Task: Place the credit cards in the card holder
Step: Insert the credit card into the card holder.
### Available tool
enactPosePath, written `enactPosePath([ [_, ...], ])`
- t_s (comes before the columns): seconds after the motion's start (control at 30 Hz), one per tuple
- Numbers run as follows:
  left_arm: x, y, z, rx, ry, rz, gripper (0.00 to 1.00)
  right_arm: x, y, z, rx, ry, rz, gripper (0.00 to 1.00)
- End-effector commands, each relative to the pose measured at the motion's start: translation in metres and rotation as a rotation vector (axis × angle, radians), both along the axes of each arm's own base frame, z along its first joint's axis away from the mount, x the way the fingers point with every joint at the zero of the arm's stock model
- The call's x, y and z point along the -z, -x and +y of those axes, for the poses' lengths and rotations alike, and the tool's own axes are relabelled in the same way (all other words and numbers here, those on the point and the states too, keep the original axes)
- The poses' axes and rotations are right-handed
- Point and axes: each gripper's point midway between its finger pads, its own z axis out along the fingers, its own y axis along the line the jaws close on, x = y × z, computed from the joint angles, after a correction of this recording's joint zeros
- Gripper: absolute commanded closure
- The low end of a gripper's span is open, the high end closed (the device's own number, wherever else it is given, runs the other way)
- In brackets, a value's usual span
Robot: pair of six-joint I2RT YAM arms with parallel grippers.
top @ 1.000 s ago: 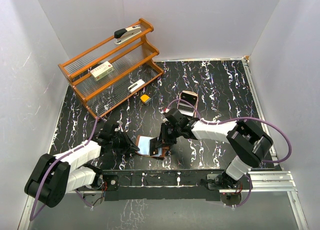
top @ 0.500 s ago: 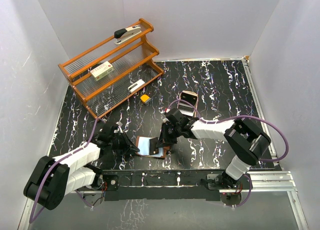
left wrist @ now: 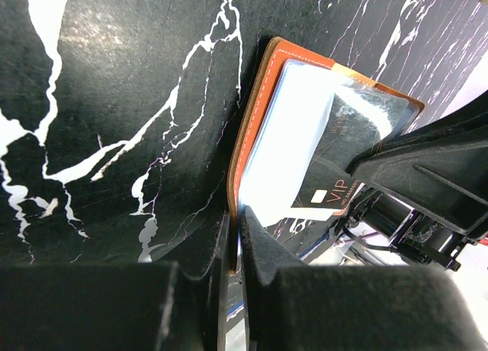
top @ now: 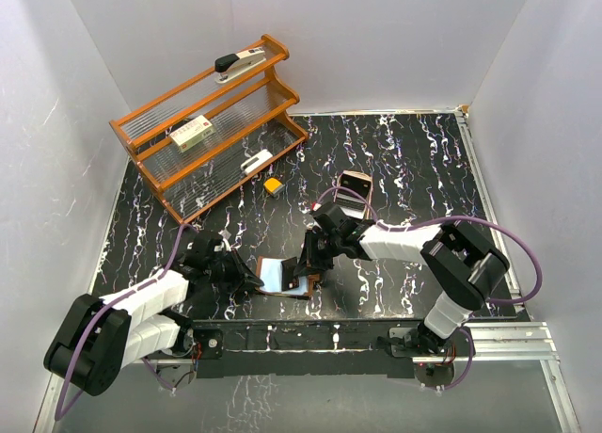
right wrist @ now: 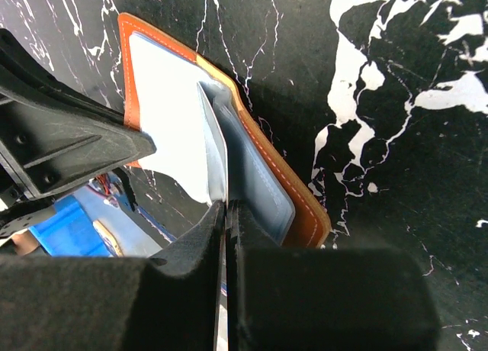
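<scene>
The card holder (top: pixel 280 276) lies open on the black marbled table (top: pixel 414 160), near the front edge and between the two arms, with its pale inner panels facing up. Left gripper (left wrist: pixel 238 229): fingers drawn almost together and clamped on the holder's near orange-brown edge. Right gripper (right wrist: pixel 226 206): fingers pressed together on one credit card (right wrist: pixel 216 141), dark-faced, held on edge and tilted. The card's lower edge is down at the fold between the holder's two panels; whether that edge has entered a pocket cannot be determined. The left wrist view shows "VIP" printed on the card's face. Beyond the right arm sits a small brown object (top: pixel 354 186) with pale contents, too small to identify. A yellow block (top: pixel 273 184) rests well apart from the card holder, just in front of an orange wooden rack (top: pixel 207 122) at the rear left, whose top shelf carries a stapler (top: pixel 238 64)
</scene>
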Motion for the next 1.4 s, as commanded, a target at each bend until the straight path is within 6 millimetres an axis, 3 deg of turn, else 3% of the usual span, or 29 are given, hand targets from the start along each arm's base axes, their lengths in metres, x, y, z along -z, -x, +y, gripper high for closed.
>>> enactPosePath([
  [0.0, 0.003, 0.018, -0.003, 0.043, 0.026, 0.048, 0.99, -0.008, -0.018, 0.009, 0.036, -0.024, -0.034, 1.00],
  [0.5, -0.003, 0.017, -0.009, 0.037, 0.070, 0.047, 0.96, -0.005, -0.018, 0.012, 0.060, -0.042, -0.009, 1.00],
  [0.8, -0.008, 0.016, -0.004, 0.036, 0.028, 0.033, 0.67, 0.007, -0.013, -0.001, 0.072, 0.017, -0.007, 0.86],
  [1.0, -0.006, 0.019, 0.003, 0.041, -0.022, 0.044, 0.64, 0.017, -0.012, -0.005, 0.066, 0.047, -0.006, 0.83],
  [1.17, -0.008, 0.018, 0.005, 0.041, -0.033, 0.031, 0.69, 0.019, -0.010, -0.007, 0.060, 0.052, -0.001, 0.88],
  [1.37, -0.007, 0.019, 0.005, 0.036, -0.027, 0.031, 0.95, 0.021, -0.006, -0.009, 0.046, 0.056, 0.004, 0.91],
])
